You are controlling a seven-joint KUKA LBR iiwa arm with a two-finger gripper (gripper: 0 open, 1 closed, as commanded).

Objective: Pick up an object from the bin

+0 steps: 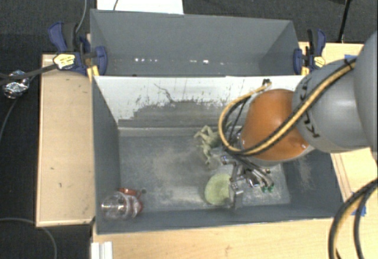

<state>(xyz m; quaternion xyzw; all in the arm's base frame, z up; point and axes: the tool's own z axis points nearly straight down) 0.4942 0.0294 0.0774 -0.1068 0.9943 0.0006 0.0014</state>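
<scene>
– Down by the front wall of the bin [165,169], right of the middle, what sits under the pincer [239,184]?
– A pale green round lump [216,191]. The pincer hangs at its right edge, touching it or just beside it.
– Released or clenched?
– I cannot tell; the orange cover [271,125] and cables crowd it.
– Anything else near?
– A pale crumpled figure [206,143] just behind, toward the back wall. A clear thing with a red part [121,204] lies well apart, in the front left corner.
</scene>
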